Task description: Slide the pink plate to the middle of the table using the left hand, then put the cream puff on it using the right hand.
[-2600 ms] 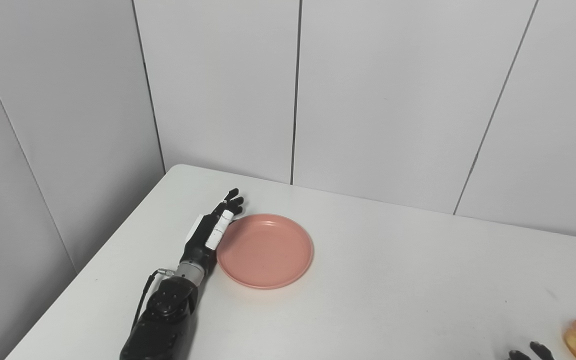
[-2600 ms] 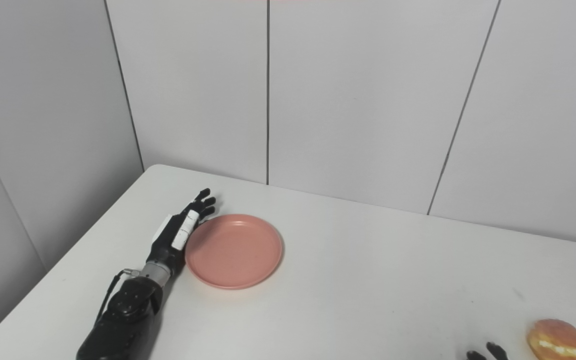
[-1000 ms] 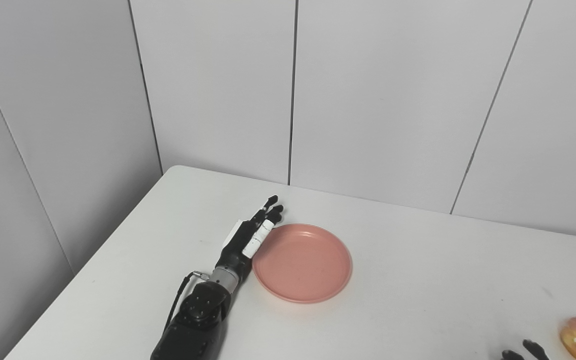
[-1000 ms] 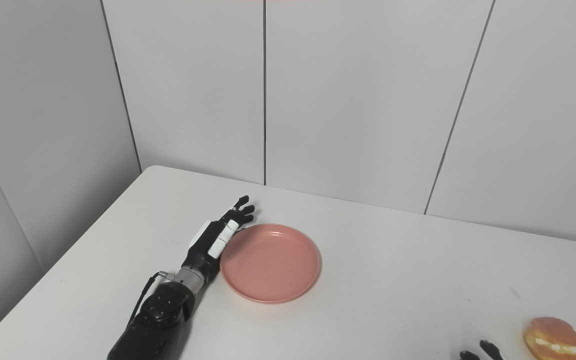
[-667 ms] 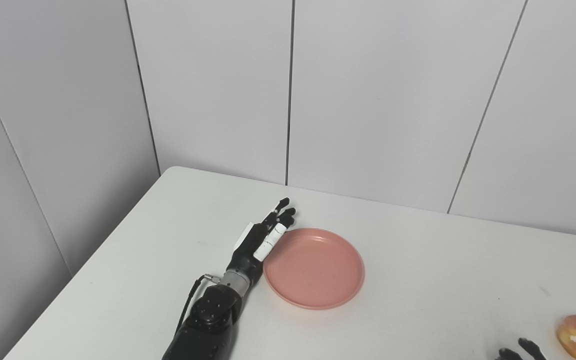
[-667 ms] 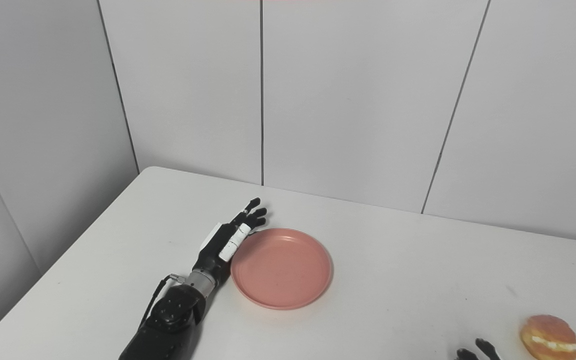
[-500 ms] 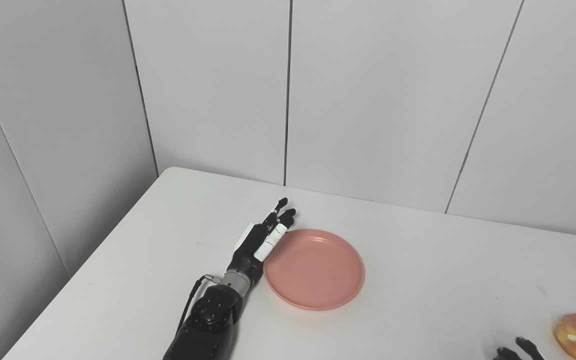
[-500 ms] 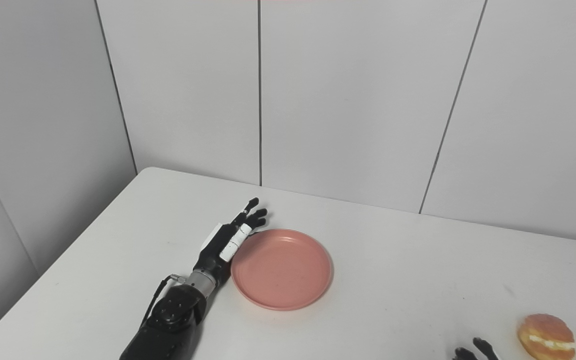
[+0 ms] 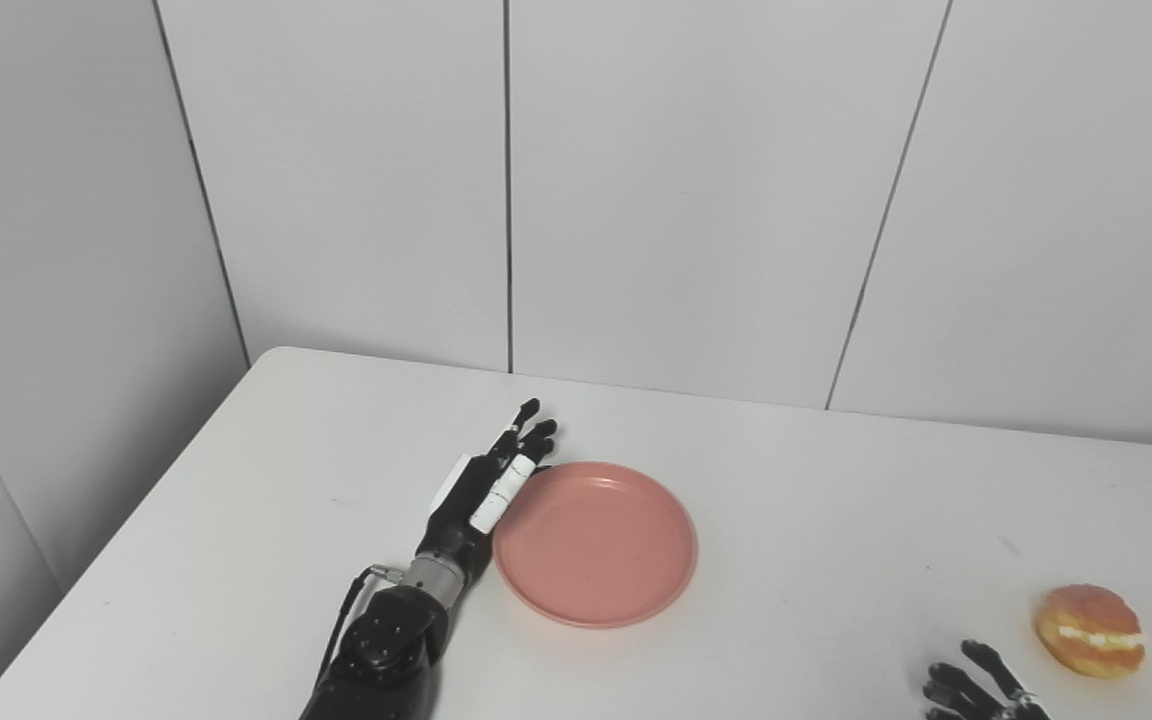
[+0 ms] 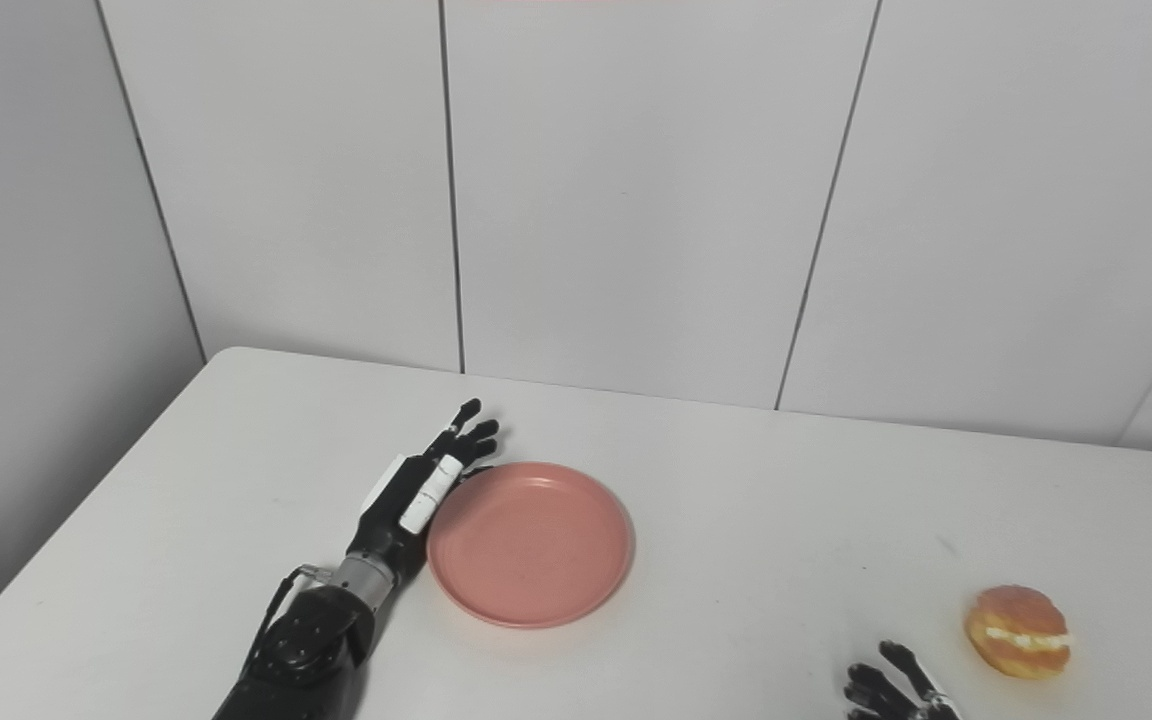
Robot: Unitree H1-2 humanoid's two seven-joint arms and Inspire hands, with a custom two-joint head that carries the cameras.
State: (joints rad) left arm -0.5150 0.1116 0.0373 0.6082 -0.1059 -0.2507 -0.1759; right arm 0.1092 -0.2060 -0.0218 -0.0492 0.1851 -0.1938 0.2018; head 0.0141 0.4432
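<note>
The round, shallow pink plate (image 9: 596,543) with a smooth matte face and low raised rim lies flat on the plain white table (image 9: 796,500), left of centre; the black jointed left hand (image 9: 486,485) lies at its nine o'clock edge, fingers straight and close together, touching the rim, holding nothing; the domed, golden cream puff (image 9: 1090,630), with a pale filling seam, sits at the plate's three o'clock, well apart; the right hand (image 9: 976,685), at the puff's eight o'clock, shows fingers spread, empty.

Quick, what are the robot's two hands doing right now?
Left hand: open, flat against the pink plate rim.
Right hand: open, holding nothing.
</note>
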